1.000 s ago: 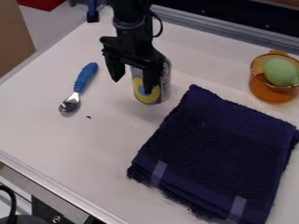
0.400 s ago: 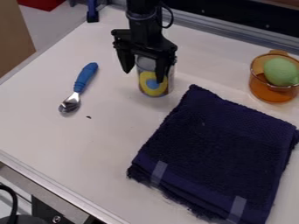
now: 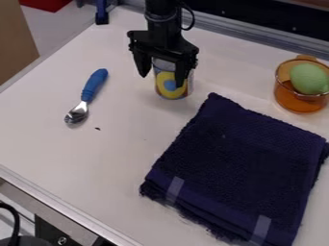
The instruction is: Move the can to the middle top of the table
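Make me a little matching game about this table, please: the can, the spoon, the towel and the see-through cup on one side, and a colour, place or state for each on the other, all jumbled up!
Things:
1. can
2. spoon
3. towel
4. cup

Descriptions:
A. navy, folded, lying flat
B. amber, with a green rounded item inside
C. partly hidden behind the gripper
D. blue at one end, silvery at the other

Right pairs: 1-C, 2-D, 3-A, 4-B
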You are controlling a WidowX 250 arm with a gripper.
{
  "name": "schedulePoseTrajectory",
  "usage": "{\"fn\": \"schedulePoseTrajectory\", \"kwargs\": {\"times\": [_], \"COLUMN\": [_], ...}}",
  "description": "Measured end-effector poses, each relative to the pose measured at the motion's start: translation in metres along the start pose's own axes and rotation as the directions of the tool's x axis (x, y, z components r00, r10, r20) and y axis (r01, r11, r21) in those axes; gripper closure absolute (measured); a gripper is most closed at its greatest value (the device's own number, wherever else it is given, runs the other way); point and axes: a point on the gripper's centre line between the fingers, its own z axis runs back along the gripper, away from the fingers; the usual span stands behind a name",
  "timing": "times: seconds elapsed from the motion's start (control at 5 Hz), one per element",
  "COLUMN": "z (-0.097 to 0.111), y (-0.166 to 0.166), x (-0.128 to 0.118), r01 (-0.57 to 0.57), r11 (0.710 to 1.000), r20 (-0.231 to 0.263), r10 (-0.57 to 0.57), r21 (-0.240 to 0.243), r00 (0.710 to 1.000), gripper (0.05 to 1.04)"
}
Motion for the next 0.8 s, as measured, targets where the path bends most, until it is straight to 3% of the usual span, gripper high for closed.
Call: {"fn": "schedulePoseTrajectory", "kwargs": {"times": [0.4,0.8], "z": [-0.006,-0.015], "y": [-0.010,-0.016], "x": [0.028,0.053], "r01": [0.024,0.012], "r11": [0.999,0.999], "r20": [0.065,0.084], "r10": [-0.026,-0.016], "r21": [0.030,0.045], "r00": [0.998,0.996], "gripper": [0.085,0.085]}}
